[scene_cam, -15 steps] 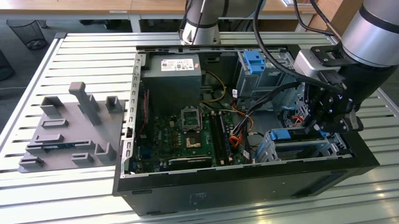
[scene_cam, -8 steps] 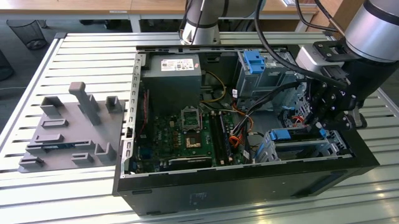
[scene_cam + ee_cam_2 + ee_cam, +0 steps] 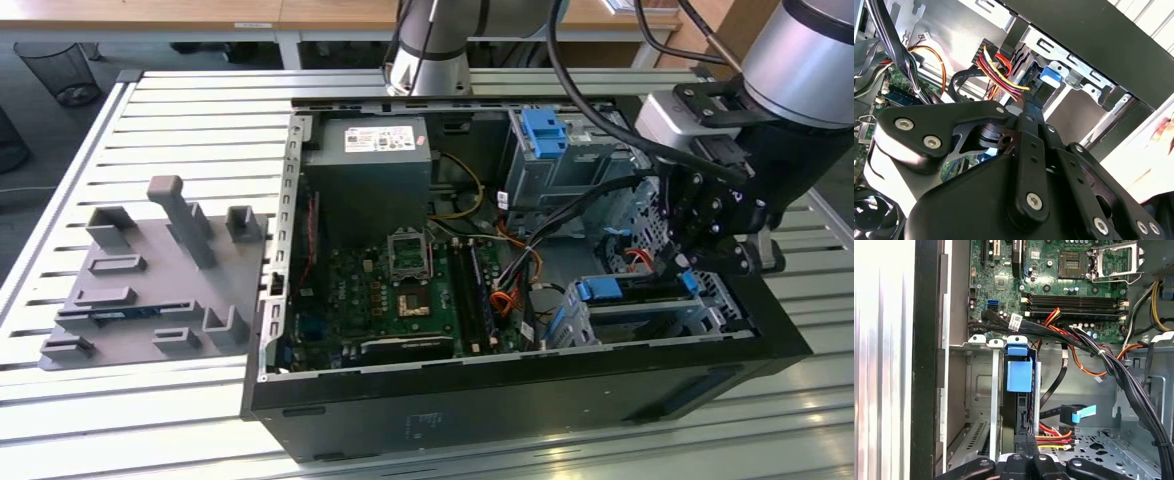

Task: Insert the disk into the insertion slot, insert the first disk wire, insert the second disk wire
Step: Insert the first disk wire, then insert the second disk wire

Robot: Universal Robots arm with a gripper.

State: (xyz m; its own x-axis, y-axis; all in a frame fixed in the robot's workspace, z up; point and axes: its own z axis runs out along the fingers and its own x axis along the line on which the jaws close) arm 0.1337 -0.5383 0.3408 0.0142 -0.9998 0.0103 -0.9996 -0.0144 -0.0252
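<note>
The disk (image 3: 638, 292), edged by its blue carrier (image 3: 1019, 375), sits inside the insertion slot (image 3: 707, 315), a low perforated metal cage (image 3: 979, 390) in the open computer case. My gripper (image 3: 681, 268) hangs just behind the disk's rear edge. In both wrist views its fingers (image 3: 1026, 442) are together on a black connector with red, yellow and black wires (image 3: 1054, 437), held against the disk's back edge (image 3: 1050, 75). The same wire bundle (image 3: 1001, 75) runs off from my fingertips (image 3: 1030, 102). A second black cable with a blue pull tab (image 3: 1079, 415) lies loose beside the cage.
A taller grey cage with a blue tab (image 3: 547, 135) stands behind the slot. A thick black cable bundle (image 3: 1104, 360) crosses above the cage. The motherboard (image 3: 400, 290) and power supply (image 3: 367, 170) sit toward the exterior view's left. A grey fixture plate (image 3: 160, 270) lies outside the case.
</note>
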